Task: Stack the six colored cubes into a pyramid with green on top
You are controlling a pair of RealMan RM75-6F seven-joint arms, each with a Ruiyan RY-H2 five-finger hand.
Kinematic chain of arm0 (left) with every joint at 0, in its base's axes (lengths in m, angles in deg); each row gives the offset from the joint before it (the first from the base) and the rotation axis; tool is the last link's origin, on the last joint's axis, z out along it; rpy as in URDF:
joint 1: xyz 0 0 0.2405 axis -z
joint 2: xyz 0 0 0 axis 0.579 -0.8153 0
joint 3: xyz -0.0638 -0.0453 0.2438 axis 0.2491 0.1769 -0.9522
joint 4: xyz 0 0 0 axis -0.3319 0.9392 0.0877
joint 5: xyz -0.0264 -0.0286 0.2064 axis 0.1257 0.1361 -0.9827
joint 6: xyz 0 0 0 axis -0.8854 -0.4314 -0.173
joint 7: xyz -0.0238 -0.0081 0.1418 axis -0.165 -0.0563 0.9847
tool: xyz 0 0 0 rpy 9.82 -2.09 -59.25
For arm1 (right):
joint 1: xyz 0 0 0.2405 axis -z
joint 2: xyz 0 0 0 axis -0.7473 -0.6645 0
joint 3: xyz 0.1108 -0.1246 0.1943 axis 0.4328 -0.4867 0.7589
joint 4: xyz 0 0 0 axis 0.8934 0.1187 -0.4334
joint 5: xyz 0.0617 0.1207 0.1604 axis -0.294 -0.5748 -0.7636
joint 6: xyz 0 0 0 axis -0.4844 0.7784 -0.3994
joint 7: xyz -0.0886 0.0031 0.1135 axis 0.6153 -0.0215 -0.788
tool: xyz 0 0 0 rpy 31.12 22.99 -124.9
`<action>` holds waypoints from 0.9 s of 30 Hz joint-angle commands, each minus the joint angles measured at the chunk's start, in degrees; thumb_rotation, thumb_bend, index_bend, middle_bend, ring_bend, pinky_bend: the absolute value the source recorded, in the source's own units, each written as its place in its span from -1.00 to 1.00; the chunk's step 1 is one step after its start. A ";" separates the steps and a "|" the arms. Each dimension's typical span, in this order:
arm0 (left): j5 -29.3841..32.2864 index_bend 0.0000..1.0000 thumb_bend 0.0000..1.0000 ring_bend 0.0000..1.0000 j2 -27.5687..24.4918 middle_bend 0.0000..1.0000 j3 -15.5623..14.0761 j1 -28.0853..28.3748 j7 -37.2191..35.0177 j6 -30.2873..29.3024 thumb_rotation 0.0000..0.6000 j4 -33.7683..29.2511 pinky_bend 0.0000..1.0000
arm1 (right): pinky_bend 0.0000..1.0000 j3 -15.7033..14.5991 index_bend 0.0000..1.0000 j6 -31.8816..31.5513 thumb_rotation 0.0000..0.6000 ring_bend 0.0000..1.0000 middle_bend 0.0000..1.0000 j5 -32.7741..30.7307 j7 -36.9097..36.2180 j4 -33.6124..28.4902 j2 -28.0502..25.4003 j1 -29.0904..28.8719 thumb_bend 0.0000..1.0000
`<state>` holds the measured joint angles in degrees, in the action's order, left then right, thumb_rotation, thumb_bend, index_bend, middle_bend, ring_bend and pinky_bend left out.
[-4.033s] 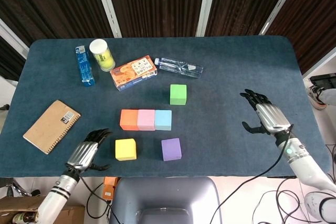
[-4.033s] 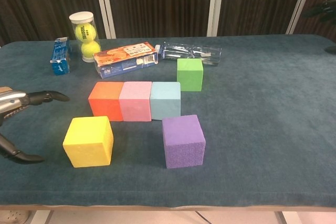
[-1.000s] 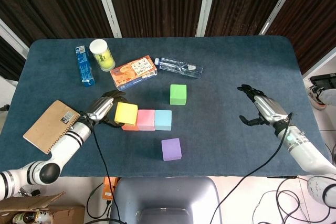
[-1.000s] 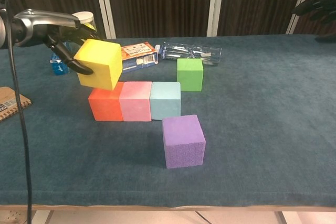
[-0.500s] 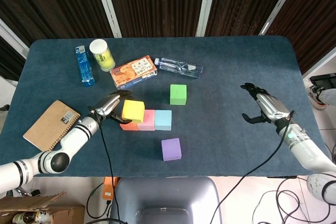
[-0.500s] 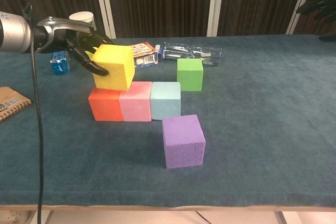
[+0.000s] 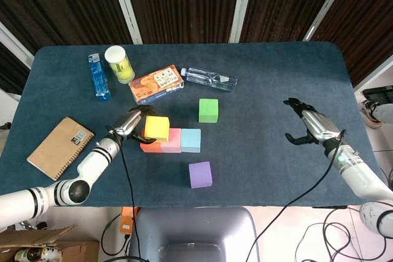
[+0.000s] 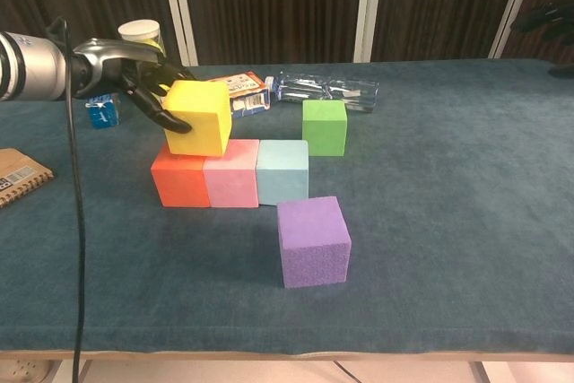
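Left hand (image 8: 134, 73) gripping yellow cube (image 8: 198, 118), set across orange cube (image 8: 180, 178) and pink cube (image 8: 231, 174). Right hand (image 7: 309, 128) empty, fingers spread, above table (image 7: 264, 84).

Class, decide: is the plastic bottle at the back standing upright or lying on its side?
Lying on its side. The bottle stretches lengthwise along the table, cap end toward the snack box.

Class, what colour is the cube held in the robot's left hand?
Yellow cube, gripped by the left hand; clearest in the chest view.
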<state>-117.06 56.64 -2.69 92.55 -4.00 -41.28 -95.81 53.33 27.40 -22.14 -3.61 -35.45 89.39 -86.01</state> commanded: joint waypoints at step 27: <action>-0.64 -0.03 -0.39 -0.97 0.95 -0.75 -1.97 1.31 -1.02 1.49 0.92 1.18 -0.90 | -1.00 -0.23 -0.90 1.44 1.00 -1.00 -1.00 0.16 -0.61 2.84 1.74 0.09 -0.36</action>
<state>-117.66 57.59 -4.60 93.81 -5.09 -39.74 -94.63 53.09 28.84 -21.98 -4.21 -32.63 91.13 -85.93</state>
